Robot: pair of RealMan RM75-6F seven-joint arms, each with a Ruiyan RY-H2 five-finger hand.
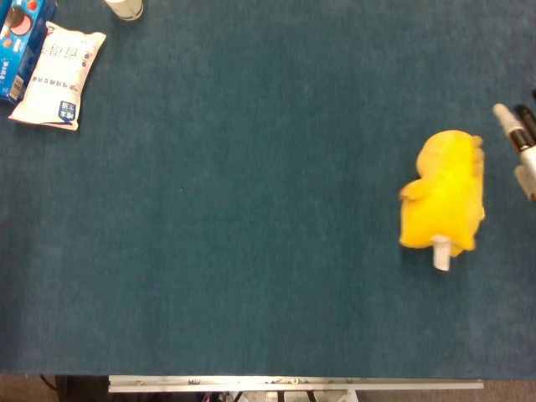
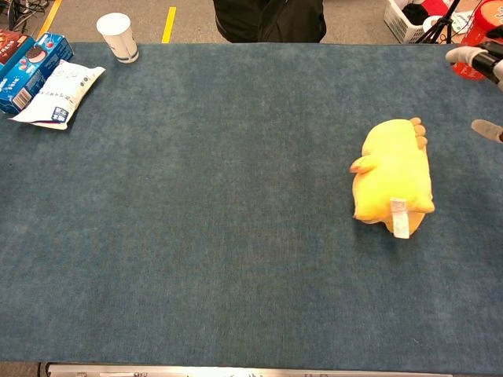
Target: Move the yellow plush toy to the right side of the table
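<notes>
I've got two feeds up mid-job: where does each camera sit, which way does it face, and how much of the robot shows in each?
Head view: high above the table, looking almost straight down; only the right hand's fingertips show at the right edge, apart from the yellow plush toy.
Chest view: lower, at the near edge, tilted forward across the table toward the floor beyond; the same fingertips show at upper right.
Shared: the toy lying on the right side, the white snack bag, blue box and paper cup. The left hand appears in neither.
</notes>
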